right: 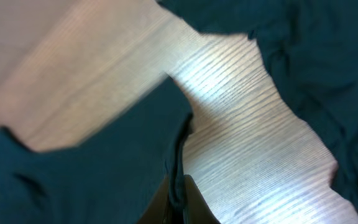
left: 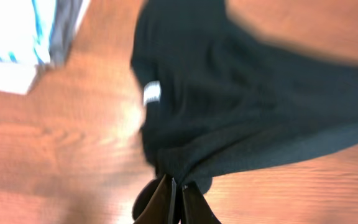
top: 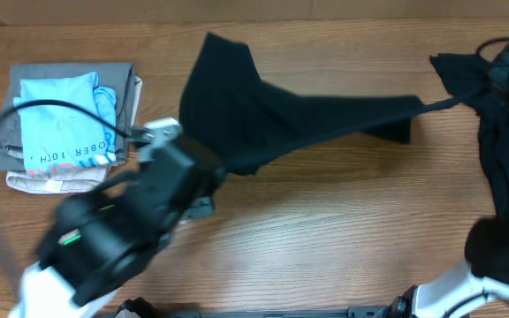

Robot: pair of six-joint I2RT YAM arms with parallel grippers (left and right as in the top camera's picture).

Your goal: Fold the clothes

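While the wooden worktop (top: 325,238) carries everything, a black garment (top: 237,106) stretches taut from its middle toward the far right corner. More black cloth (top: 502,159) lies heaped at the right edge. By the left edge sits a folded stack (top: 34,182) topped by a light-blue shirt (top: 60,124). The left end effector (left: 174,186) is clenched on the garment's near edge, and the right end effector (right: 178,196) pinches black fabric too.

The left arm (top: 117,225) is smeared by motion in the overhead view and hides the near corner of the stretched black garment (top: 263,115). The black heap (top: 502,150) at far right is cut by the edge. A white label (left: 151,93) is too blurred to read. The left gripper (left: 173,183) and right gripper (right: 178,183) run off the bottom edges.
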